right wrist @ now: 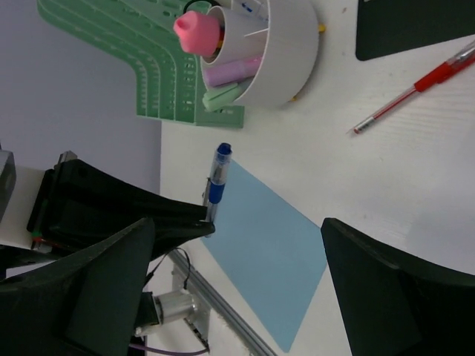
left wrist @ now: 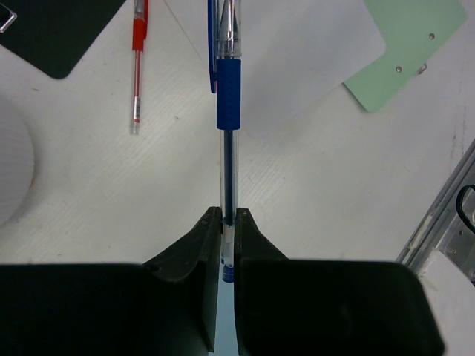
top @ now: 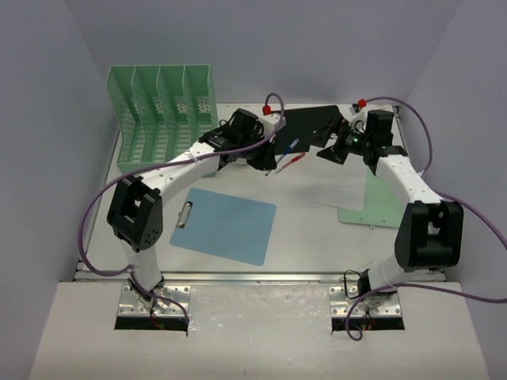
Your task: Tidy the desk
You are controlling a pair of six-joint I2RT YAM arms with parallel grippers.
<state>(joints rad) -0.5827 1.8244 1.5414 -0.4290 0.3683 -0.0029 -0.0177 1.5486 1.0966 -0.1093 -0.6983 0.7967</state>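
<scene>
The white desk (top: 309, 237) holds scattered stationery. My left gripper (left wrist: 229, 219) is shut on the tail of a blue pen (left wrist: 228, 81) and holds it well above the desk, tip pointing away. In the top view the left gripper (top: 265, 156) is at the back centre with the blue pen (top: 290, 146) sticking out. A red pen (top: 291, 160) lies beside it; it also shows in the left wrist view (left wrist: 137, 67). My right gripper (right wrist: 252, 245) is open and empty, hovering at the back right (top: 334, 149) near a black clipboard (top: 313, 127).
A mint-green file rack (top: 162, 111) stands at the back left. A white round pen holder (right wrist: 271, 59) with highlighters stands by it. A blue clipboard (top: 224, 224) lies front centre. A green clipboard (top: 372, 204) under a white sheet (left wrist: 297, 59) lies right.
</scene>
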